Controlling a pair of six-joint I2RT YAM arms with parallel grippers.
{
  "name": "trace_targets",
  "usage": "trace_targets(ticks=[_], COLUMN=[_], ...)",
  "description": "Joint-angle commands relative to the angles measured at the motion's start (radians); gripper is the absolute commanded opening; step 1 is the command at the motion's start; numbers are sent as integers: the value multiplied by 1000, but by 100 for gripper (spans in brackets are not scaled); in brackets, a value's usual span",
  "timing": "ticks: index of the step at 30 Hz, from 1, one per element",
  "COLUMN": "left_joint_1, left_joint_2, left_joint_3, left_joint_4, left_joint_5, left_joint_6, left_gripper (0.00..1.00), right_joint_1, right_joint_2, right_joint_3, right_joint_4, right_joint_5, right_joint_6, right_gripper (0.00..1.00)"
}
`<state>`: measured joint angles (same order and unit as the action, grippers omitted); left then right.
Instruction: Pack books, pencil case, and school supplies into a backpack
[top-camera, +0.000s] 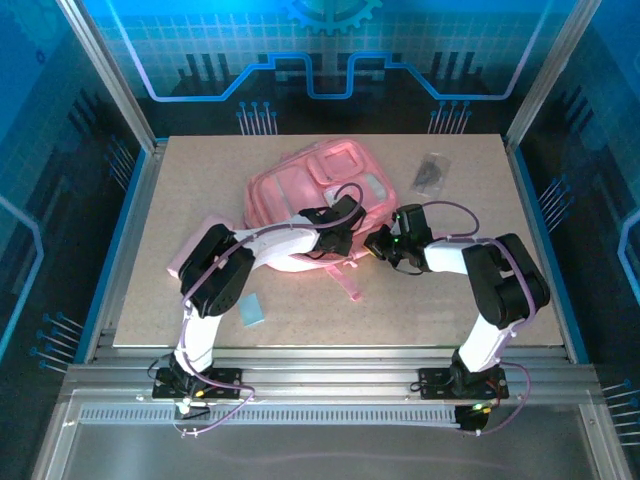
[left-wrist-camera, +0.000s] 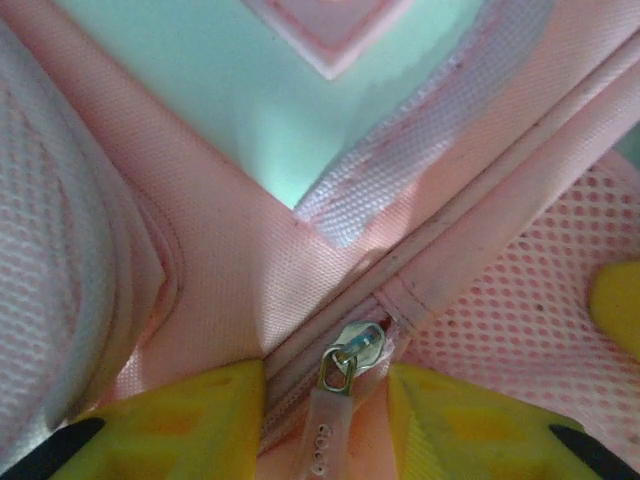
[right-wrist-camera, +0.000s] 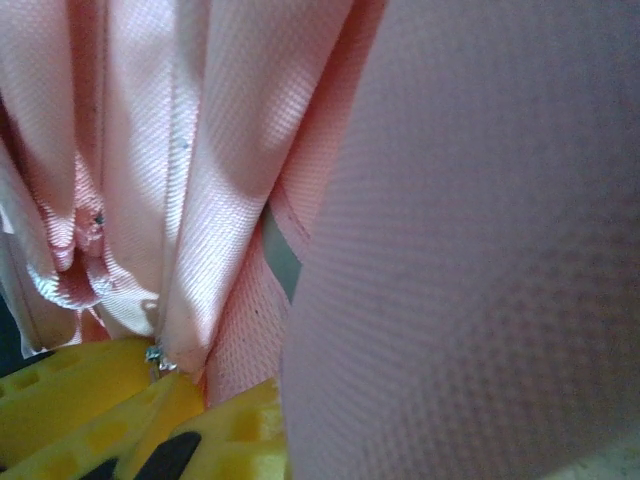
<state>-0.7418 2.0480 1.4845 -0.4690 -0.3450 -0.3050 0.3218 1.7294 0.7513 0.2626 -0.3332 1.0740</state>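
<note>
The backpack (top-camera: 300, 185) lies toward 12 o'clock of the bench (top-camera: 450, 290) middle. At its 6 o'clock edge the left tool (left-wrist-camera: 327, 395) stands spread, a zip pull (left-wrist-camera: 338, 375) between its fingers. The right tool (right-wrist-camera: 175, 395), at the backpack's 4 o'clock, pinches a fold of its fabric. A pale blue card (top-camera: 252, 311) lies at 7 o'clock.

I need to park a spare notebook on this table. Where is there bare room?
Free: the near strip right of the pale blue rectangle; the far-left corner beside the backpack; the far-right corner beside the dark grey packet. Crowded: mid-table, where the left tool and right tool meet the backpack's near edge.
</note>
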Motion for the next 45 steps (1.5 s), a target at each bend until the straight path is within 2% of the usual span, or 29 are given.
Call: trace_targets(ticks=[1,5,7,15,19,23,28,31,32,36,39,42,45], left_joint_1=[-4,-4,-5,4,50,95,94,71,57,-9,-69,-123,-147], left_joint_2=[63,68,53,-31,-83,-159,-184,-158,-147,-86,-44,-16,-16], left_joint_3=[42,52,59,46,-44,-162,-206,-177,-155,-58,7,32,25], left_joint_4=[-71,-86,-100,-222,-269,-261,-282,-285,-286,-283,-273,-227,-171], left_joint_5=[-73,-95,-91,-44,77,121,60,28,8,-88,-241,-386,-442], left_joint_6=[36,53,58,83,69,75,117,127,133,194,299,421,489], left_gripper=[31,13,0,0,0,0,0,0,0,0,0,0,0], right_joint_1=[31,30,25,-72,-149,-201,-221,-217,-215,-216,-225,-232,-227], right_joint_2=[-40,-61,-68,-51,-36,-21,-7,4,2,-69,-155,-194,-163], right_joint_3=[-16,-18,-21,-15,5,25,43,67,72,58,55,65,98], right_joint_4=[-14,-39,-55,-58,-53,-52,-51,-56,-60,-116,-204,-221,-179], right_joint_5=[-33,-3,19,93,113,103,74,1,-24,-48,-15,-16,-55], right_joint_6=[3,-17,-30,-55,-66,-69,-62,-60,-59,-80,-119,-123,-97], right_gripper=[0,0,0,0,0,0,0,0,4,31,45,46,46])
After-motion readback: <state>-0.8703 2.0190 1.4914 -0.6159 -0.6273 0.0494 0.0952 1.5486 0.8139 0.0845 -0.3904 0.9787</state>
